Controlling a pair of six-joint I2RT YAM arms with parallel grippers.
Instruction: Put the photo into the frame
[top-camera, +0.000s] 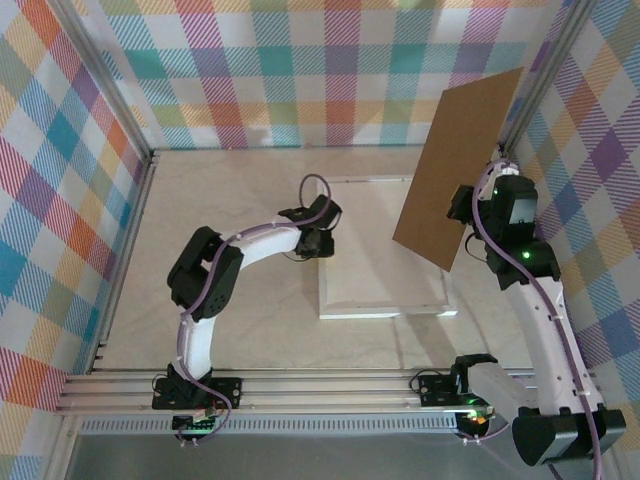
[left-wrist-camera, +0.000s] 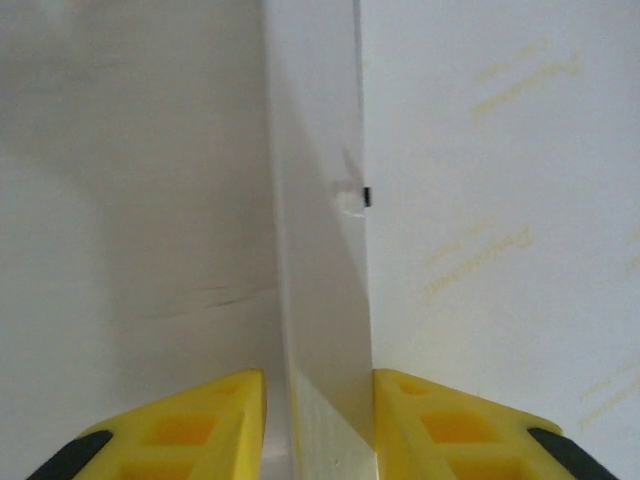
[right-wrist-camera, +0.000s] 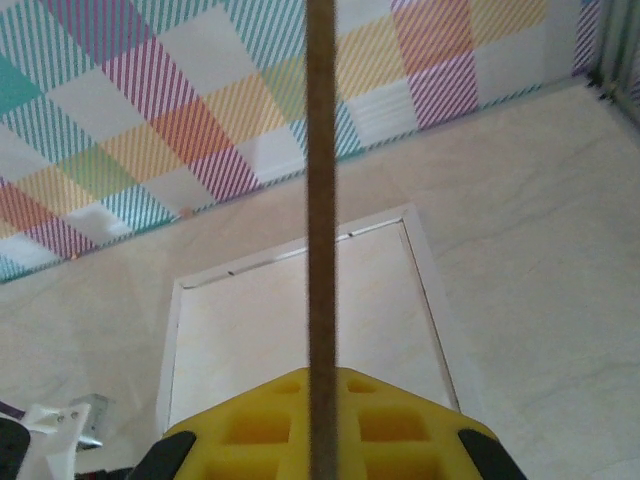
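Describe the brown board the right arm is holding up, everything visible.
The brown board is a plain, flat rectangle, matte like cardboard or fibreboard, unmarked on the face shown. It is thin: the right wrist camera sees it edge-on as a narrow brown strip. The right gripper is shut on one long edge, a yellow finger on each face. It hangs tilted in the air, over the right side of the frame as seen from above, touching nothing else visible.

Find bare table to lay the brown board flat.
Widest bare table: far left, between the wall and the left arm. Also the near strip between the frame and the rail. Crowded: the frame's left rim, straddled by the left gripper, and its right side, by the raised brown board in the right gripper.
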